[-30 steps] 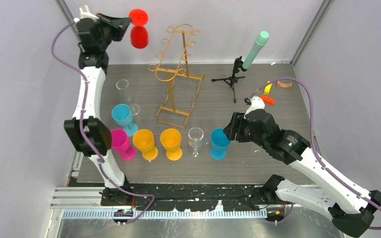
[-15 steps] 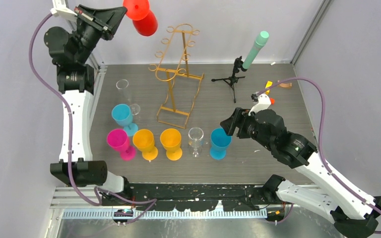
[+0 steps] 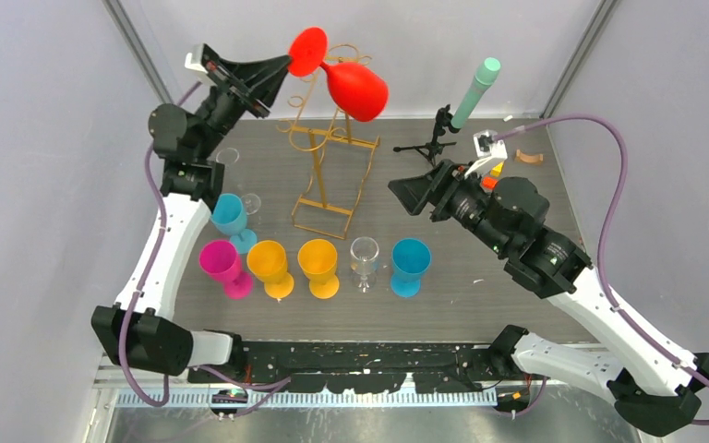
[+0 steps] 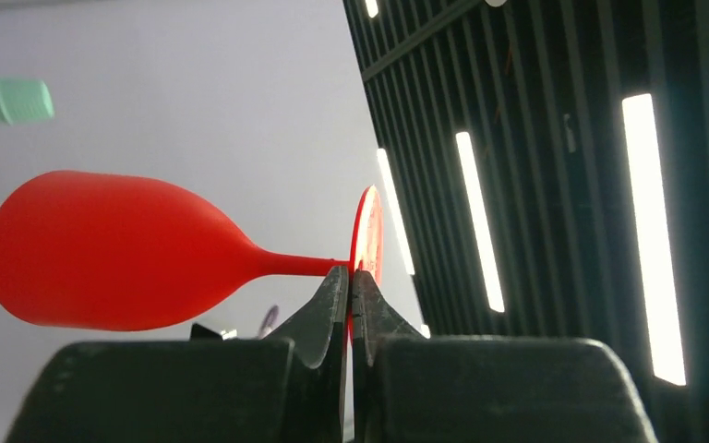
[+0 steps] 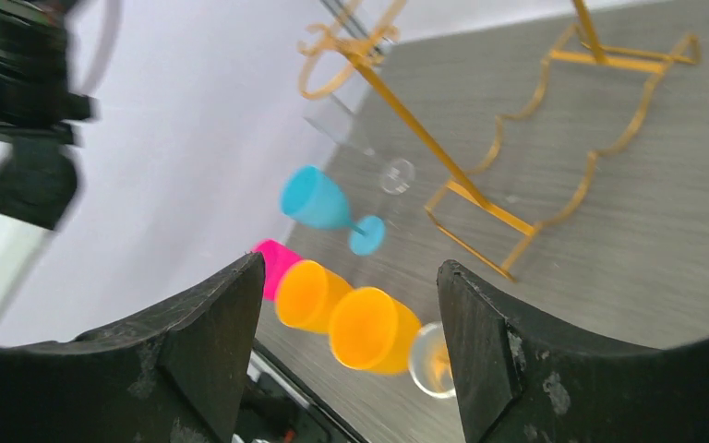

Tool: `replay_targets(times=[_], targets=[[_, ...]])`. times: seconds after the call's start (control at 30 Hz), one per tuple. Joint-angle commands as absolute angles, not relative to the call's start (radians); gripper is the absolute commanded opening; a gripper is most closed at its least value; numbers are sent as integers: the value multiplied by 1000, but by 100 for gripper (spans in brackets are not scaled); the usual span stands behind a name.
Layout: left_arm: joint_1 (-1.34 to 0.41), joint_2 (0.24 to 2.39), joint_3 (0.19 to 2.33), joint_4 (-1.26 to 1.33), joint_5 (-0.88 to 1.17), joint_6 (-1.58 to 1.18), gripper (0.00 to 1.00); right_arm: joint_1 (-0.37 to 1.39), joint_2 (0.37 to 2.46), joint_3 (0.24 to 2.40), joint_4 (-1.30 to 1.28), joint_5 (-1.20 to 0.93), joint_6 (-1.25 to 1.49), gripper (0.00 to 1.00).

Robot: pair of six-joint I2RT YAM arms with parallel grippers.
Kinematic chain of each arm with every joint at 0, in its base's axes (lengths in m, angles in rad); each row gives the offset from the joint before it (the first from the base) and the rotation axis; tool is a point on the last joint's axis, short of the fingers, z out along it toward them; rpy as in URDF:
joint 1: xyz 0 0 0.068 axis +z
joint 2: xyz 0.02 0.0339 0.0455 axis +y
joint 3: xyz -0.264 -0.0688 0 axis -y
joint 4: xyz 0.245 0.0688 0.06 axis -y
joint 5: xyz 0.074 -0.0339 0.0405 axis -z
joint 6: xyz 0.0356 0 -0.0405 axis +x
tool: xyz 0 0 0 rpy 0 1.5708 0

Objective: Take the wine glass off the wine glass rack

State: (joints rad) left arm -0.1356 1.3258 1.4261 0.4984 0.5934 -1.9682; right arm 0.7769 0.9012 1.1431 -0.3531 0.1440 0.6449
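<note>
Above the wine glass rack (image 3: 318, 152), the left pincer (image 3: 283, 65) is clamped on the foot of the red wine glass (image 3: 358, 89), which lies sideways, seemingly clear of the hooks. Removal looks done; passing it to the right pincer comes next. The right pincer (image 3: 411, 196) is wide and empty.

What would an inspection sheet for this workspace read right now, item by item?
Surface: dark wood-grain table top, no spills seen.
Job's things: red wine glass held sideways in the air, its stem in no hook; gold wine glass rack upright, no glass seen on it.
Clutter: row of five goblets near the arms; blue goblet and clear glass behind; black tripod with green tube; small orange pieces.
Grippers: left gripper shut on the glass's foot; right gripper open, empty.
Cables: purple cables looped along both arms.
Surroundings: grey walls; dark slatted ceiling with strip lights.
</note>
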Motion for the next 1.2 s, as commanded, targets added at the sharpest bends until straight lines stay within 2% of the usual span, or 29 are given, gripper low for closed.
replay_targets(times=[0.0,0.4,0.63,0.9,1.17], targets=[[-215,1240,1369,627,541,-2100,0,779,892,1181,-89,57,683,74],[-335,1218,1342,653,528,-2157,0,779,863,1131,180,53,674,74],[-357,1161,1313,617,502,-2151,0,779,915,1134,303,-100,606,74],[-357,1114,1297,584,500,-2149,0,779,933,1091,443,-137,618,72],[-357,1083,1294,540,468,-2120,0,779,910,1076,407,-64,613,69]])
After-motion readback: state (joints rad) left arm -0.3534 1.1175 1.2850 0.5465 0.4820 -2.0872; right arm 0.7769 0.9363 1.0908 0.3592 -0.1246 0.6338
